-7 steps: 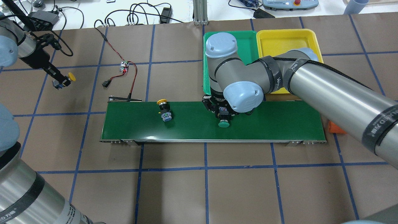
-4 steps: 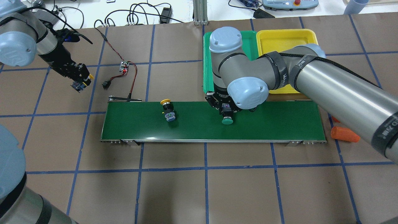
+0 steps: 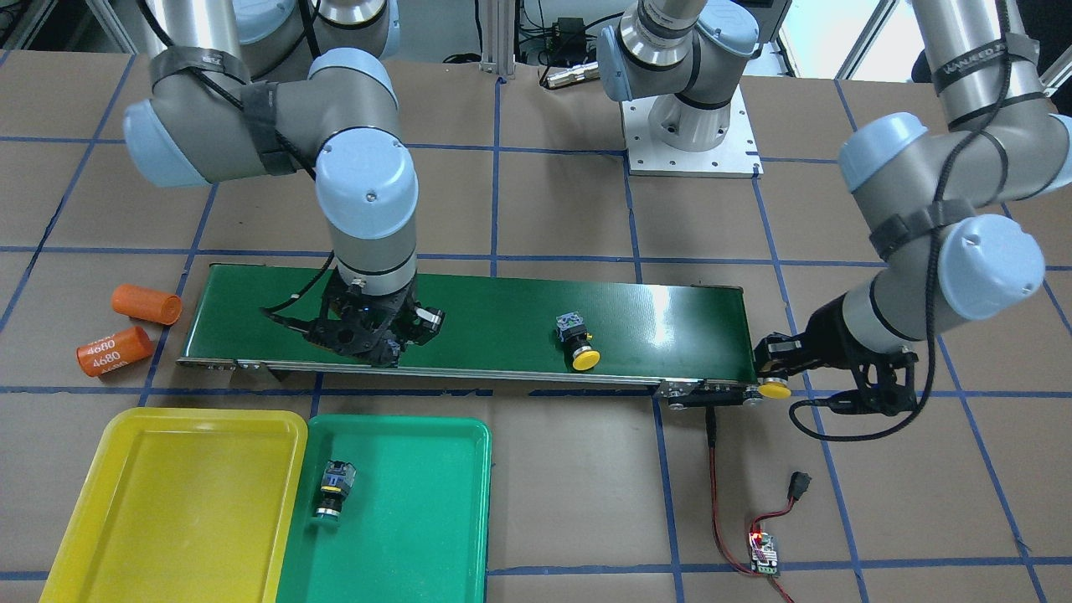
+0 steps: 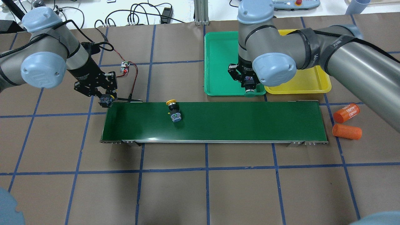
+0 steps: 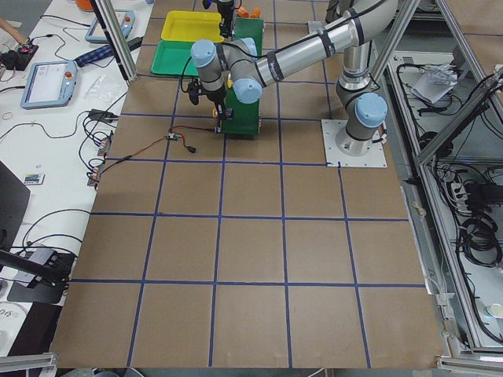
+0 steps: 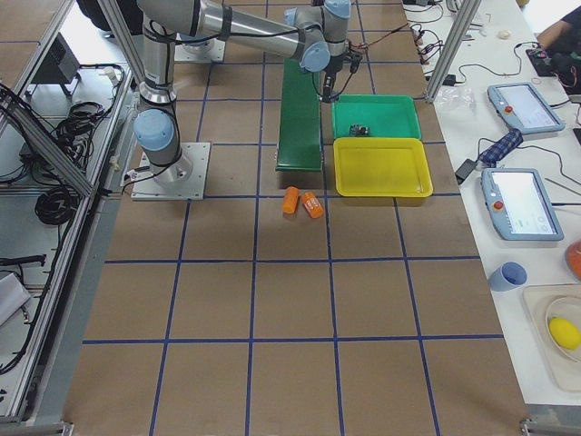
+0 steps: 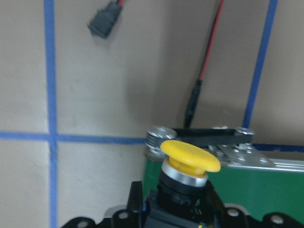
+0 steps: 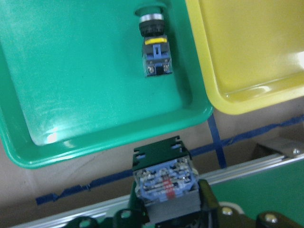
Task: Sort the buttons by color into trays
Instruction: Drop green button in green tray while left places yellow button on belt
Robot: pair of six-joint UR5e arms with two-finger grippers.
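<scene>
While a green button point(image 8: 165, 183) is pinched by its body in the right gripper point(image 4: 247, 82), long axis along the fingers and cap outermost, the green tray point(image 8: 71, 95) is found just ahead of the fingertips, a second green button point(image 8: 154, 50) already laid in it. A yellow button point(image 7: 190, 156) is clamped in the left gripper point(image 4: 105, 95); the yellow tray point(image 4: 300, 84) is well apart from those fingers, nearer the right arm.

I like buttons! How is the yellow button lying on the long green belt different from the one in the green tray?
The belt button has a yellow cap; the tray button has a green cap. The belt button lies on the conveyor belt; the tray button is already in the green tray. Both lie on their sides, nothing holding them.
</scene>
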